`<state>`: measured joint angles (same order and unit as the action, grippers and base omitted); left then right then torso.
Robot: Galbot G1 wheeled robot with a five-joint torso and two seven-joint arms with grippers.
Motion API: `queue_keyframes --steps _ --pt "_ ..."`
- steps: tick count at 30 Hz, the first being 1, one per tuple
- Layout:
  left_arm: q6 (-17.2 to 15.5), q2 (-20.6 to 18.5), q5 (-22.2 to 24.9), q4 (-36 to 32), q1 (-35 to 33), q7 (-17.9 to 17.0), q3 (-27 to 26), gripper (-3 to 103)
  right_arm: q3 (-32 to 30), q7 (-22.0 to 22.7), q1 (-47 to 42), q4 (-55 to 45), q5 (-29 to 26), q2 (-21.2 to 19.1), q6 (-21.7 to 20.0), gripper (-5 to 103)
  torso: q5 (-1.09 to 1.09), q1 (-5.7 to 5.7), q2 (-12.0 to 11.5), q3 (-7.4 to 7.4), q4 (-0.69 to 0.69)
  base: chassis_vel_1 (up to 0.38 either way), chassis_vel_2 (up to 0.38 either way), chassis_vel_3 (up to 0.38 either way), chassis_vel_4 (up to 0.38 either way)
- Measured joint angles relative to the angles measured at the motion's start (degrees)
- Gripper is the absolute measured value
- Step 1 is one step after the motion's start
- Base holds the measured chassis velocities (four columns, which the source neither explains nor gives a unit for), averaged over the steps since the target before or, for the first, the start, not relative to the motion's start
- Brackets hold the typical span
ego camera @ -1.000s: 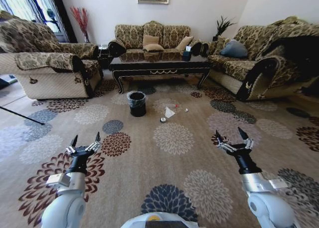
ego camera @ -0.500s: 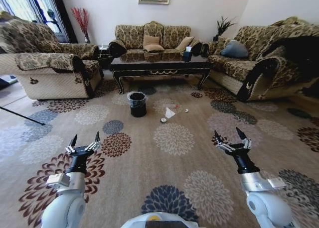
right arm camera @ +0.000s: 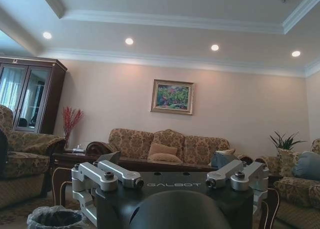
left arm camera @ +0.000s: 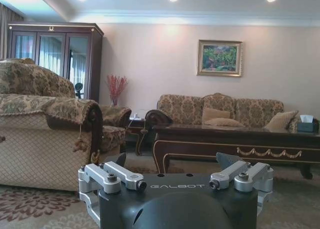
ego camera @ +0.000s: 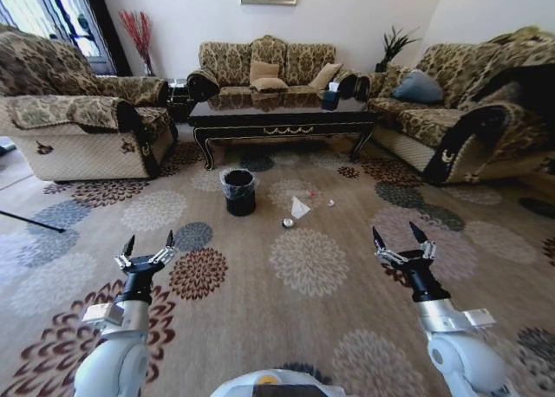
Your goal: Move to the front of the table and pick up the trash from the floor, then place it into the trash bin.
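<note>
The dark brown table [ego camera: 286, 120] stands ahead, in front of the far sofa, and also appears in the left wrist view as the table [left arm camera: 235, 139]. On the carpet before it sits the black trash bin [ego camera: 239, 191], lined with a clear bag; the right wrist view catches the trash bin [right arm camera: 55, 218] low down. Just right of the bin lies the trash: a folded white paper [ego camera: 299, 208], a small silvery can [ego camera: 287, 223] and two tiny bits beyond them. My left gripper [ego camera: 149, 241] and right gripper [ego camera: 395, 232] are both open, held up over the carpet well short of the trash.
An armchair [ego camera: 78, 128] stands at the left, a long sofa [ego camera: 264, 63] behind the table and another sofa [ego camera: 460, 111] at the right. Patterned carpet lies open between me and the bin. A thin dark rod [ego camera: 30, 221] lies at the far left.
The whole view has shifted: the table, bin and trash sit lower and slightly larger, so the camera has moved toward them. Both arms hold the same open pose.
</note>
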<state>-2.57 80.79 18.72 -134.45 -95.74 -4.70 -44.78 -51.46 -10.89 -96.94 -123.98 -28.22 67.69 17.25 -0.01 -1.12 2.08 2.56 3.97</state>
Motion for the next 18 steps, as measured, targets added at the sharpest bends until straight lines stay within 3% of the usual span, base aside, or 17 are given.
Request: queue_keyframes --steps 18 --pt "0.18 -0.29 -0.08 -0.44 -0.64 0.08 -0.1 100 0.08 -0.01 0.24 0.06 0.01 -0.1 0.13 100 0.01 0.0 0.09 0.05 0.01 -0.187 0.184 0.184 -0.186"
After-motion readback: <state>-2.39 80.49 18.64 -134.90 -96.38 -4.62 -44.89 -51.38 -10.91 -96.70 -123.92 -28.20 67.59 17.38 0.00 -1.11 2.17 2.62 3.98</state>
